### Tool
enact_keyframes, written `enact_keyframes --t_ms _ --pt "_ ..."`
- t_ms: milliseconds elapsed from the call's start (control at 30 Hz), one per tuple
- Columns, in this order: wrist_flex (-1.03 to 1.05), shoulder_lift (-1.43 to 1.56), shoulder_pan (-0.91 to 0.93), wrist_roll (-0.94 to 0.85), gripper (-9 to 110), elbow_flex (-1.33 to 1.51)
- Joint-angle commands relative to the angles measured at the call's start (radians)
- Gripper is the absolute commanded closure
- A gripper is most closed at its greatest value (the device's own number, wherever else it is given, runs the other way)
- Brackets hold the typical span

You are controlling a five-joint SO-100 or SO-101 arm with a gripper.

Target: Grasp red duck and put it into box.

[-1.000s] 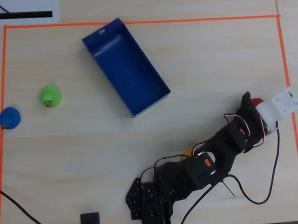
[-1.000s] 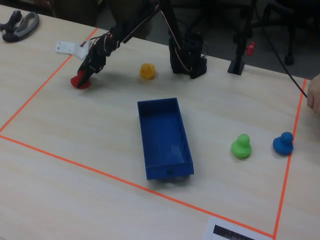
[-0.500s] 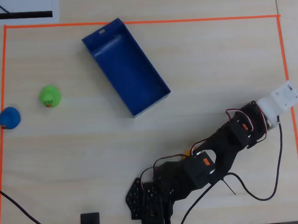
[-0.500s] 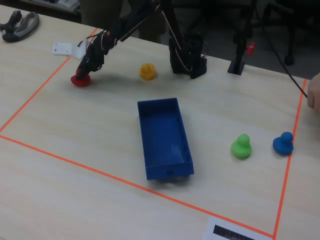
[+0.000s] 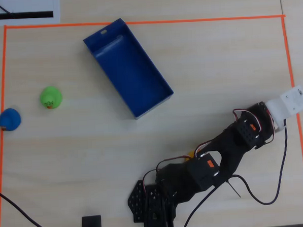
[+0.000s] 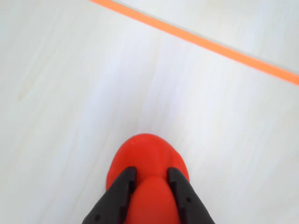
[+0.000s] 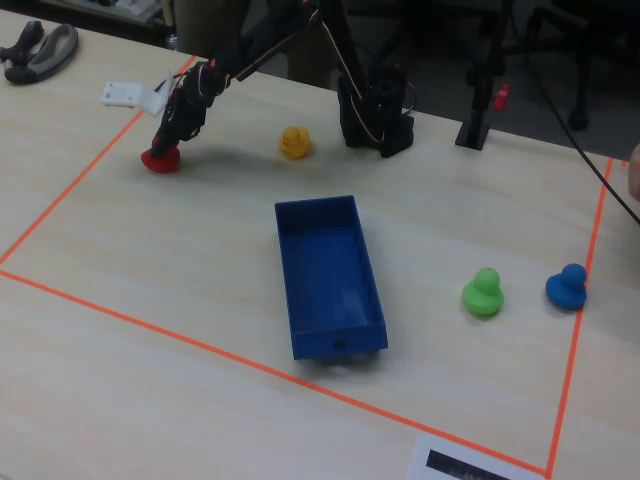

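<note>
The gripper [image 6: 150, 179] is down on the table with its two dark fingers [image 6: 122, 189] pressed against either side of the red duck [image 6: 148, 154], clenched on the narrow part of it near the top, and in the fixed view the duck [image 7: 160, 158] sits on the wood at about ten o'clock from the box [image 7: 328, 272], just inside the orange tape line [image 7: 90, 170]. From overhead the duck is hidden under the white wrist plate [image 5: 292, 104]; the box [image 5: 128, 68] lies well apart, toward ten o'clock from the arm. What worries me is the hold: the fingers catch only a rounded, rubbery bulge, so on the lift I'd expect the toy could squirt out or twist loose. The carry is long too, and the yellow duck [image 7: 293, 142] stands near the path; a low swing could knock it. The box walls are low but angled to the arm, so a late release might drop the duck on the rim [image 7: 315, 206].
</note>
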Motion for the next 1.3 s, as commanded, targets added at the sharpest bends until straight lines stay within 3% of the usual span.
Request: enact_keyframes --t_ms 0,233,533,733,867,1067,1267 --pt "0.14 0.164 -0.012 0.152 101 -0.132" --pt "0.586 0.477 -0.161 0.383 101 -0.307" --pt "0.983 0.813 -0.612 0.643 101 -0.425" --pt "1.069 0.94 -1.006 0.765 101 -0.377" --pt "1.092 0.937 -1.17 0.833 101 -0.344" --pt "0.996 0.908 -1.25 0.836 101 -0.202" --pt "0.744 0.805 -1.229 0.813 101 -0.034"
